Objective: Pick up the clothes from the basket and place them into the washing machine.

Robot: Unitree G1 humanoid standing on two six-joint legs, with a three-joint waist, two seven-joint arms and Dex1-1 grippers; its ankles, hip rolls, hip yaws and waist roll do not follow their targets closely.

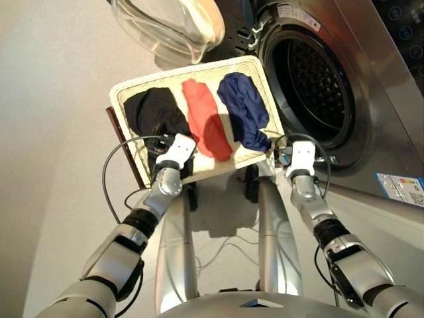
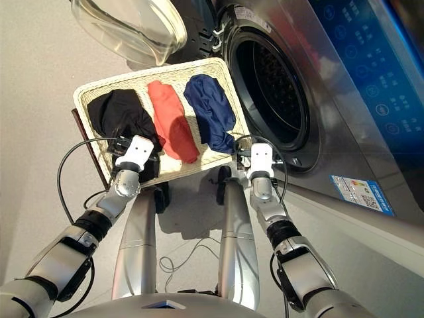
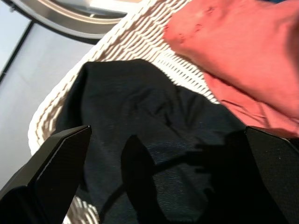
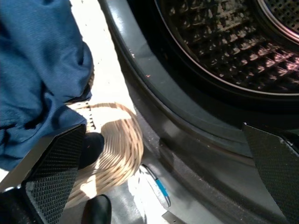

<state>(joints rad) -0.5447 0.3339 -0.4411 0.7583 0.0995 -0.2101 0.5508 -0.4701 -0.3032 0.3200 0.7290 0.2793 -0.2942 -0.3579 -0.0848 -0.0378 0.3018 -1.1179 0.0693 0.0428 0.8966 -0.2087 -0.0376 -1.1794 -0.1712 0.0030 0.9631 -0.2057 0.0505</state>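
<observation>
We see the cream basket (image 1: 126, 89) in front of the washing machine (image 1: 371, 99), all three clothes in it. Left to right: black garment (image 1: 154, 111), red-orange garment (image 1: 205, 119), navy garment (image 1: 242, 109). The near end of the black one is hidden behind the left gripper (image 1: 173, 147), which hovers over it; in the left wrist view its fingers (image 3: 51, 172) stand wide apart with nothing between them, only black cloth below. The right gripper (image 1: 301, 154) sits at the basket's near right corner, beside the porthole; its fingers (image 4: 56, 177) are spread, empty. The glass door (image 1: 165, 26) is swung open, cut off by the frame's upper edge. The drum (image 1: 318, 79) is dark; we can make out its perforated inner wall. A blue label (image 1: 401, 187) lower right, its text unreadable.
</observation>
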